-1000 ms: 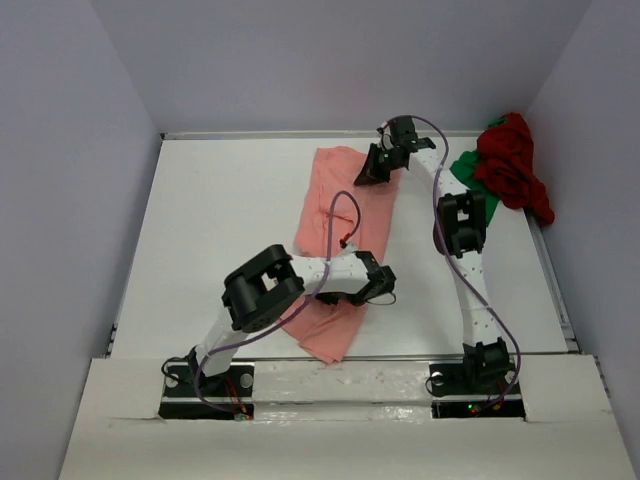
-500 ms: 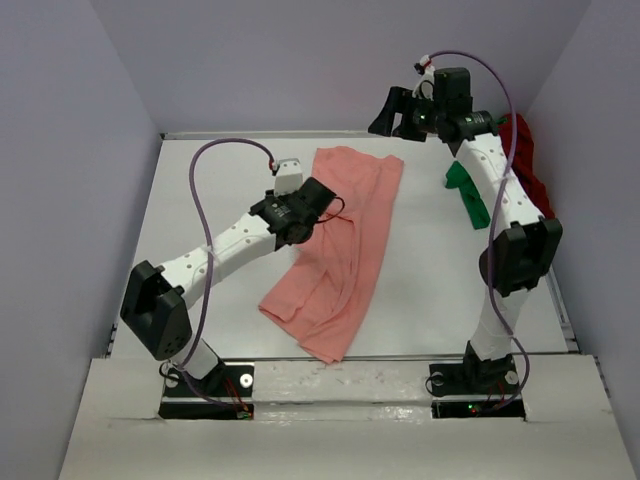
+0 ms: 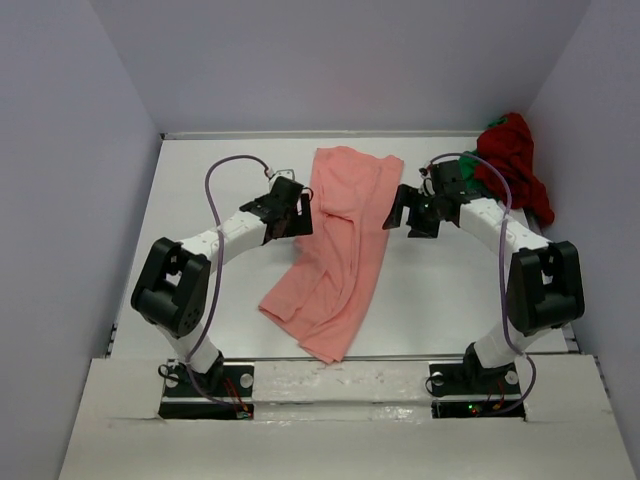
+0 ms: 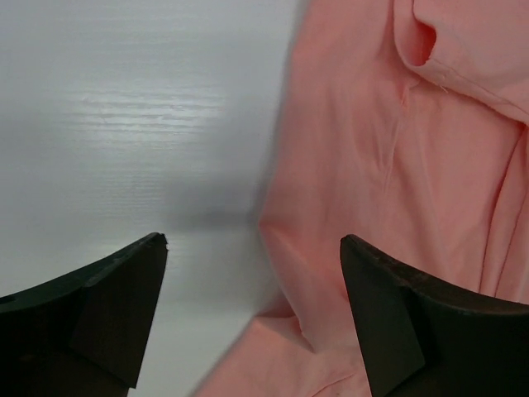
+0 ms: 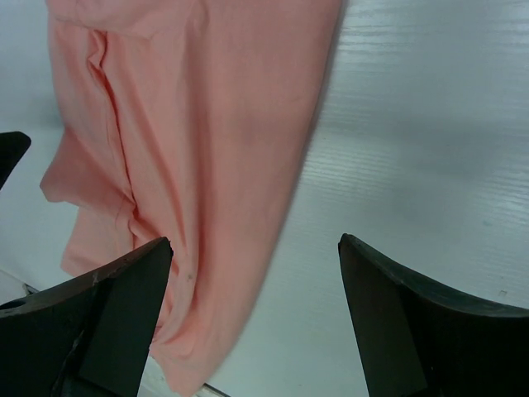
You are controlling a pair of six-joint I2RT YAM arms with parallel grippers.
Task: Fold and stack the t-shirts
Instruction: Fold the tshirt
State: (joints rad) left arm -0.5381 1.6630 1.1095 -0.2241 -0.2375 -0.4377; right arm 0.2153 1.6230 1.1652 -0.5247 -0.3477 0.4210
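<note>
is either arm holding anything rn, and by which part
Nothing is held. The left tool and right tool both stand open and empty at opposite edges of the salmon-pink cloth t-shirt.

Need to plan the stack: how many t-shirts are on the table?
3. The salmon-pink t-shirt lies mid-table; the dark red t-shirt is bunched in the far right corner, with the green t-shirt mostly hidden beside it. Others could be buried there.
</note>
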